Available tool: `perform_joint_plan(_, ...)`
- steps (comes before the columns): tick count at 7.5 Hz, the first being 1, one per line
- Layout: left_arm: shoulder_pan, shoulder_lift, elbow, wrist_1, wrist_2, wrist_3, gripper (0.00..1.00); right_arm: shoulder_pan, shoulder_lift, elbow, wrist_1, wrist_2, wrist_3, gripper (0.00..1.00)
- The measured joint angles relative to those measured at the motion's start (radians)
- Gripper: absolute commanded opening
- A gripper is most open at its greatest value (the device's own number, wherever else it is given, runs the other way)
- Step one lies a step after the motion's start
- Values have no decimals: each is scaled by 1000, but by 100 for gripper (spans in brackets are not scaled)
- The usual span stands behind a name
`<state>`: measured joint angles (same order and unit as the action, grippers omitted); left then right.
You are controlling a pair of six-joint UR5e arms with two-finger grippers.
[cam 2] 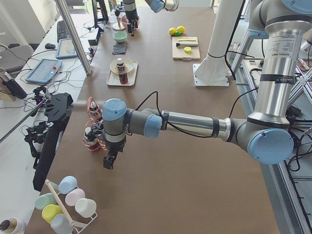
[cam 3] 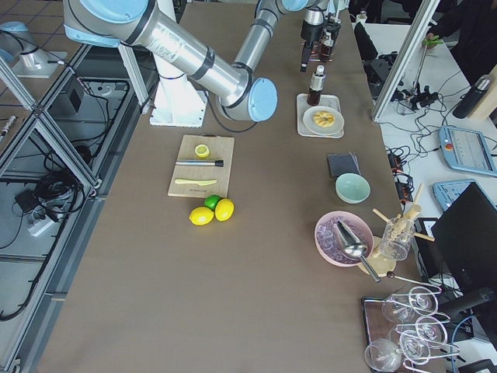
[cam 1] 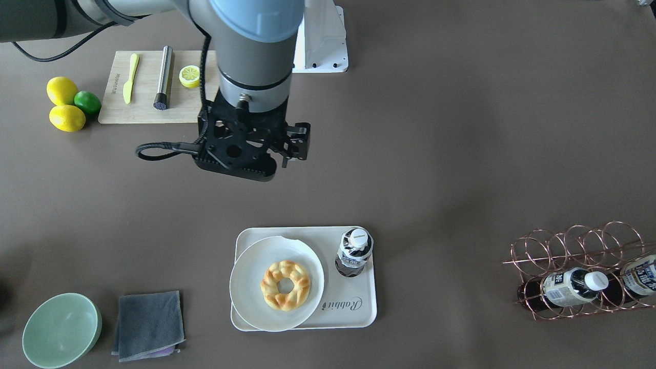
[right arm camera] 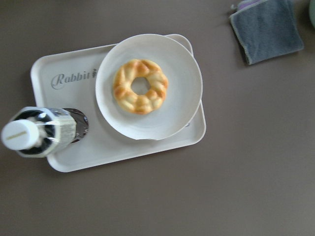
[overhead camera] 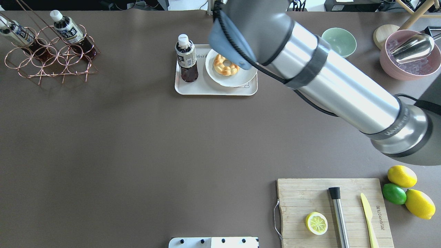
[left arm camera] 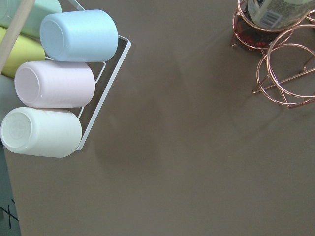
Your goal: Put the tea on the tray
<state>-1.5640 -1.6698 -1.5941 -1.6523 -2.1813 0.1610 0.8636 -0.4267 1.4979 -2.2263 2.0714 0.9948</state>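
Observation:
One tea bottle stands upright on the left end of the cream tray, next to a round plate. It also shows in the overhead view and from above in the right wrist view on the tray. Two more tea bottles lie in a copper wire rack. My right gripper hangs above the table, on the robot's side of the tray; I cannot tell whether its fingers are open. My left gripper hangs beside the rack; I cannot tell its state.
A plate with a braided pastry ring fills the tray's other half. A grey cloth and a green bowl lie beside it. A wooden board with lemon half, lemons, a pink ice bowl and pastel cups stand around.

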Motion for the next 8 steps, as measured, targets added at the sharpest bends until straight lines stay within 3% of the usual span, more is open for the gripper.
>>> perform_joint_plan(2,-1,2,-2,4,-6,-1,98,118,-303,269,-70,5,-262,100)
perform_joint_plan(3,-2,4,0,9,-32,-4,98,175,-414,319,-71,6,-387,100)
perform_joint_plan(5,-16,8,1,53,-92,-9,98,267,-596,353,-5,45,-560,100)
perform_joint_plan(6,-31,4,-1,101,-117,-8,98,312,-690,343,97,77,-623,100)
perform_joint_plan(8,-46,6,-2,149,-148,-4,98,413,-812,250,266,159,-765,100)
